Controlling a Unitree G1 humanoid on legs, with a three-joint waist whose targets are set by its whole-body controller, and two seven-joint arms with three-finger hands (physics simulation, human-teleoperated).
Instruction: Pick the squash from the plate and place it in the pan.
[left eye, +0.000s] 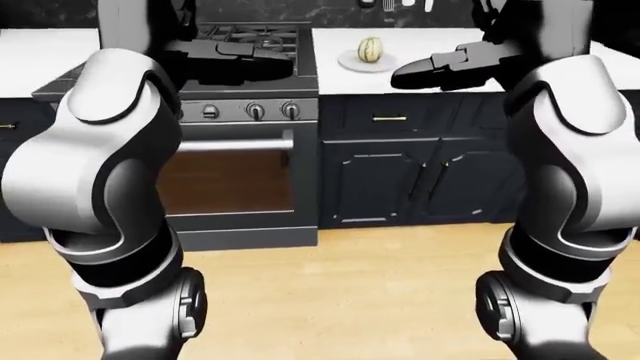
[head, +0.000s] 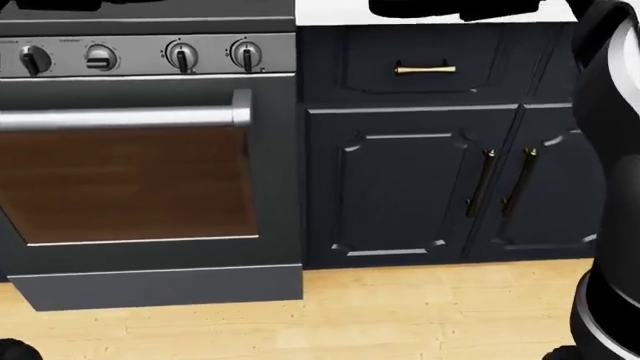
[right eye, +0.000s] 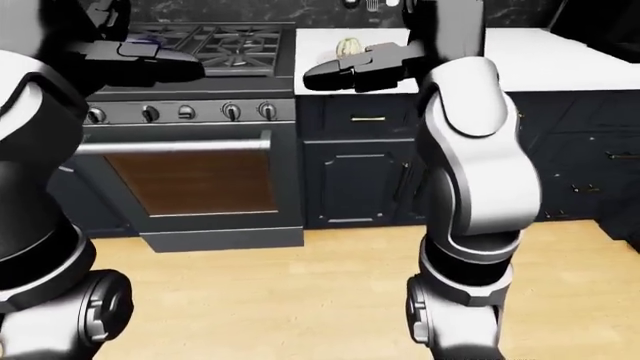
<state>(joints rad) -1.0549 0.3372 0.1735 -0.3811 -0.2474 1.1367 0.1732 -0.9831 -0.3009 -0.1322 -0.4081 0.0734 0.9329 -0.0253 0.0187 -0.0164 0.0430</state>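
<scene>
The squash (left eye: 370, 49), pale yellow-green and striped, stands on a white plate (left eye: 352, 64) on the white counter (left eye: 430, 37) to the right of the stove. My right hand (left eye: 408, 73) is open, its black fingers stretched flat, just right of the plate and apart from the squash. My left hand (left eye: 278, 61) is open and held flat over the near edge of the stove (left eye: 250, 34). I cannot tell the pan apart from the dark hand and the grates. The squash also shows in the right-eye view (right eye: 347, 46), partly behind the right hand.
The oven door (head: 120, 180) with its steel handle (head: 130, 118) and knobs (head: 182, 56) sits below the stove. Dark cabinets (head: 430, 180) with brass handles stand under the counter. A wooden floor (left eye: 340, 292) lies between me and them. A second counter (right eye: 590, 64) runs on the right.
</scene>
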